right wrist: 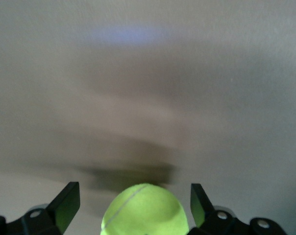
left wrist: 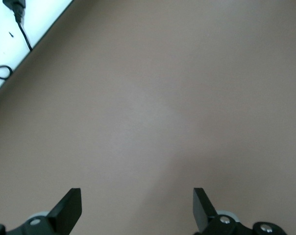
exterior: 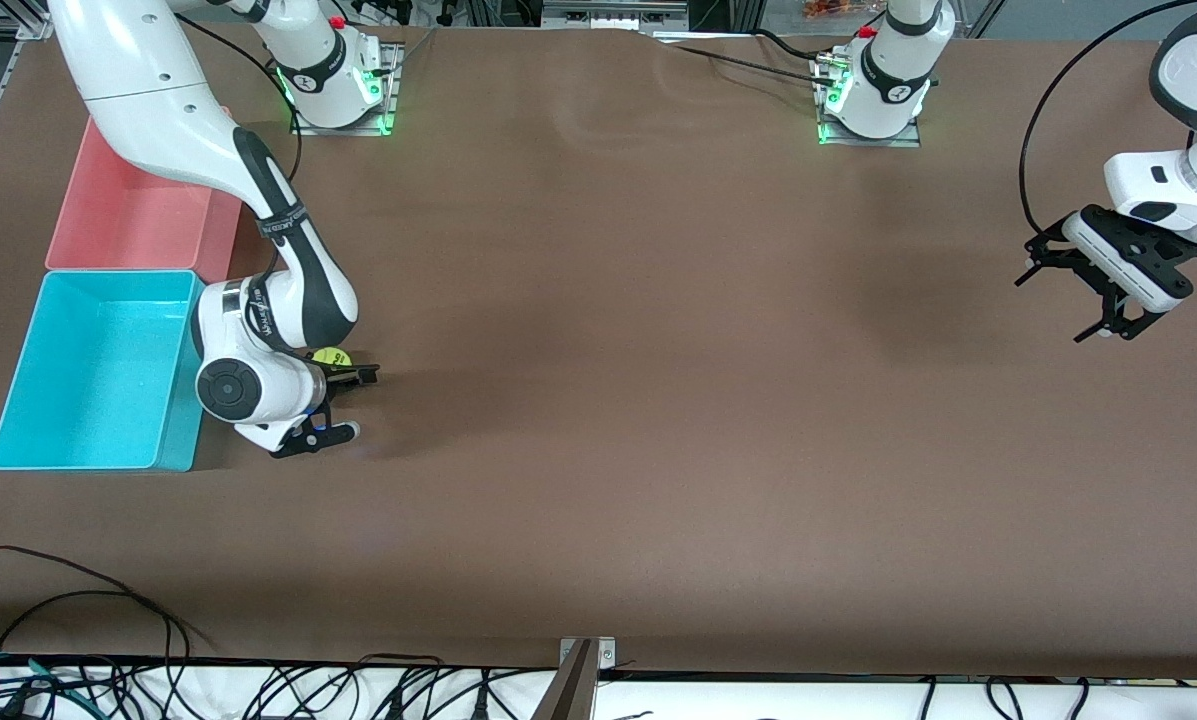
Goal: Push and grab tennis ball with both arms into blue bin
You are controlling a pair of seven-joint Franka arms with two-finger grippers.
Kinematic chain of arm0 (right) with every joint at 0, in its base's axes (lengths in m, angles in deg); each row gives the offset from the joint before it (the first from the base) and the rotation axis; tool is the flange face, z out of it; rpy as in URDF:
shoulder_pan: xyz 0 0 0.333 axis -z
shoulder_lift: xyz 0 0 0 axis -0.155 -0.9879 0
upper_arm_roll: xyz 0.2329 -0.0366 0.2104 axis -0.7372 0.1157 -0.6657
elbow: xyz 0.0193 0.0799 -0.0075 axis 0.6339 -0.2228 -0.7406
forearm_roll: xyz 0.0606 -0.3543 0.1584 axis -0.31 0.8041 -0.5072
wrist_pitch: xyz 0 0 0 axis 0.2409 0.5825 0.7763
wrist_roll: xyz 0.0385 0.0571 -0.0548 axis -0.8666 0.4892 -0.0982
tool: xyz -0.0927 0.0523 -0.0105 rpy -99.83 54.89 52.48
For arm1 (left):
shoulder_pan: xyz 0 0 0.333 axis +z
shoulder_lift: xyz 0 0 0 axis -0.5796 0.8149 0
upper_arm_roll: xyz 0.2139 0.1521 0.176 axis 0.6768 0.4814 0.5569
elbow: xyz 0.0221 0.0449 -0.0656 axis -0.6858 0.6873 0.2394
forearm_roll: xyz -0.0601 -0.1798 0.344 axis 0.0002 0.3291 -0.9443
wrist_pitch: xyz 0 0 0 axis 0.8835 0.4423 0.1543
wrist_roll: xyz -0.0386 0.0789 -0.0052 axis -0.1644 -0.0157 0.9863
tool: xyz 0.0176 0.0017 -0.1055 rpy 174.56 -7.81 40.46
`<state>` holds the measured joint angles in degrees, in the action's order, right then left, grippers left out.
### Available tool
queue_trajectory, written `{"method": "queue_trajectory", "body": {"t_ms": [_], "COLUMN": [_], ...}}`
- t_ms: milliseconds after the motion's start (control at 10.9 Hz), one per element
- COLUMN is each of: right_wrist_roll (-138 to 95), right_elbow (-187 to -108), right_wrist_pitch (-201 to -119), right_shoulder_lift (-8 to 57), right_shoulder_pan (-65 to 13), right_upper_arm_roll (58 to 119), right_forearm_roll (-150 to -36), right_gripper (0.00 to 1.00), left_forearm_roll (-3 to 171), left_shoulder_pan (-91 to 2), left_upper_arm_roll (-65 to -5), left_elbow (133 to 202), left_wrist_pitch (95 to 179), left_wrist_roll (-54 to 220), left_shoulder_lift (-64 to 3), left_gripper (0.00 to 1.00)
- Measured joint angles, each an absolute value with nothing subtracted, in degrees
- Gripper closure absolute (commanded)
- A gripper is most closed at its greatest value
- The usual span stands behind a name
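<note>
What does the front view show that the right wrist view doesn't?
Only the front view shows the blue bin, the pink bin farther from the camera, both arms' bases, and the left pincer open over bare table at its own end. Only the right wrist view shows the ball's curved seam close up. Both show the tennis ball between the open fingers of the right pincer, beside the blue bin, and the brown table.

Brown table point(exterior: 658, 400) with black cables point(exterior: 208, 685) along its near edge.
</note>
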<state>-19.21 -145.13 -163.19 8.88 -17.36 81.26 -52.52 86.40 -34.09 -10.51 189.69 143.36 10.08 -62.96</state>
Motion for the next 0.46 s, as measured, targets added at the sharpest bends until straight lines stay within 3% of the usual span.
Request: {"method": "queue_trajectory", "body": {"t_ms": [460], "right_wrist_roll": [-19.3], "right_elbow": [-145.1], "right_wrist_pitch": [-158.9], "right_shoulder_lift": [8.9], "right_shoulder_pan": [-17.4], "right_upper_arm_roll": [81.3], "right_forearm_roll": [-46.8], "right_gripper": [0.00], "left_forearm_roll": [83.7], "left_shoulder_pan": [-34.5], "left_upper_arm_roll": [-11.8], "left_elbow": [177.6], "left_wrist_pitch": [124.2], "left_wrist_roll": [30.2], "left_shoulder_lift": [-63.5], "left_gripper": [0.00]}}
